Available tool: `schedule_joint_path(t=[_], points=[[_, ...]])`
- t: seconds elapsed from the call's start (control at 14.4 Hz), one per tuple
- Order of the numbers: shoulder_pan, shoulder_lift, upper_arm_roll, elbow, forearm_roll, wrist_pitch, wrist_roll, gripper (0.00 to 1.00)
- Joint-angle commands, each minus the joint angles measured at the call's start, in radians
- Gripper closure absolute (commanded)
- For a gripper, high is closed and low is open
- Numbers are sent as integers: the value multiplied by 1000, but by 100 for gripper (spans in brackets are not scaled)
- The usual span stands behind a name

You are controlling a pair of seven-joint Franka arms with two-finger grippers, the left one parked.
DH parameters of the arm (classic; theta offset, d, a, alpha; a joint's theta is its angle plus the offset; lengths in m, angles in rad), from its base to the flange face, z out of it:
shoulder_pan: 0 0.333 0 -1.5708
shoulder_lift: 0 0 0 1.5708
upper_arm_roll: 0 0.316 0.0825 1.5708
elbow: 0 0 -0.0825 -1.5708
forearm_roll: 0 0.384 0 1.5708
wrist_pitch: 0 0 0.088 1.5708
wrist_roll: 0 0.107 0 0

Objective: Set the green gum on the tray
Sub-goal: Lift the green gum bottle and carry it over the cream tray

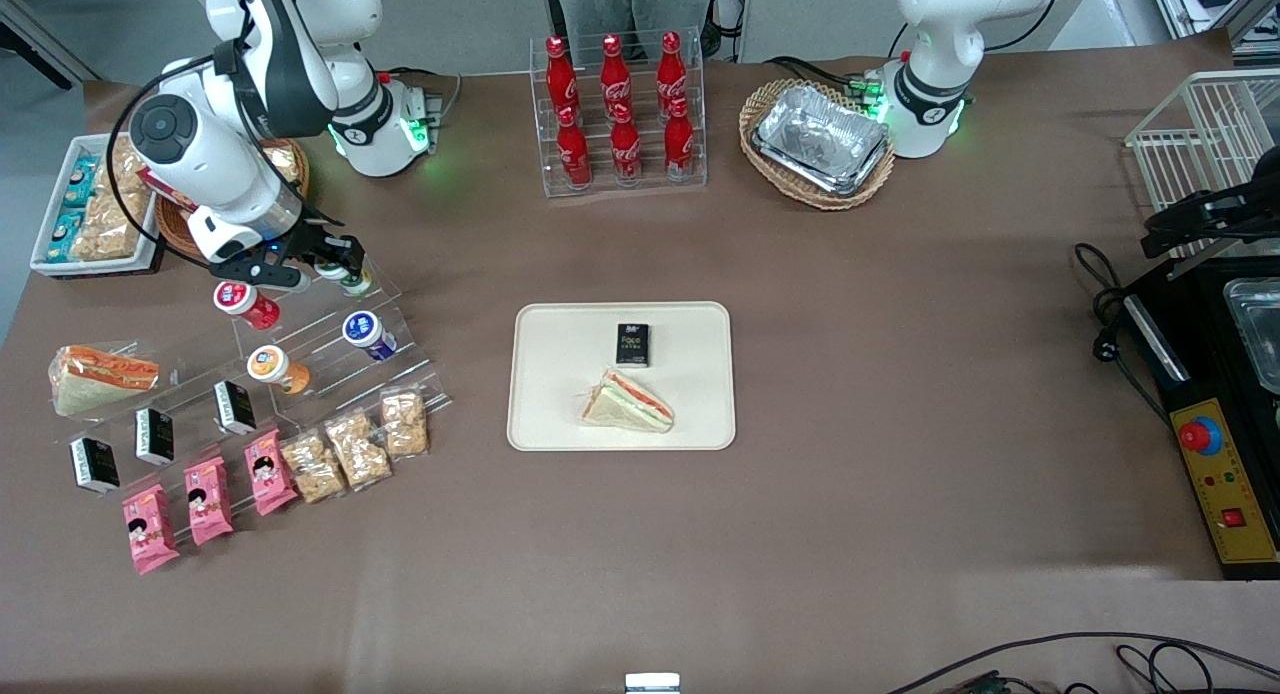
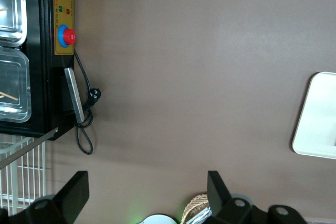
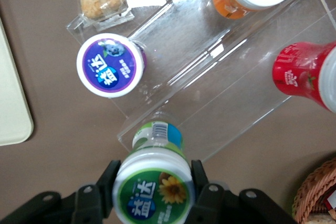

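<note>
The green gum (image 3: 154, 192) is a white bottle with a green lid. It stands at the top step of the clear acrylic shelf (image 3: 210, 98), toward the working arm's end of the table. My gripper (image 3: 152, 179) is over it, with a finger pressed against each side of the lid, shut on it. In the front view the gripper (image 1: 338, 268) hangs over the bottle (image 1: 356, 283), which it mostly hides. The cream tray (image 1: 560, 414) lies in the middle of the table, well away from the gripper. Its edge also shows in the right wrist view (image 3: 10, 103).
A black box (image 1: 632, 344) and a sandwich (image 1: 628, 402) lie on the tray. On the shelf are a red-lidded bottle (image 1: 240, 302), a blue-lidded bottle (image 1: 365, 332) and an orange-lidded bottle (image 1: 275, 366). Snack packets (image 1: 355, 449) lie nearer the front camera. A cola rack (image 1: 618, 114) stands farther away.
</note>
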Motion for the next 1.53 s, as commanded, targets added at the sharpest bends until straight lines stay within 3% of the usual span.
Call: schedule_joint_path(t=[0.0, 0.21, 0.49, 0.76, 1.04, 1.32, 1.46], points=[[18, 8, -20, 47, 19, -17, -55, 92], [10, 13, -46, 183, 18, -144, -184, 93], [17, 22, -81, 327, 16, -243, -233, 100], [54, 152, -63, 707, 19, -561, -201, 100], [189, 241, -50, 950, 19, -696, -2, 100], [381, 309, -52, 958, 18, -669, 297, 100], [451, 376, -52, 937, 11, -579, 397, 100]])
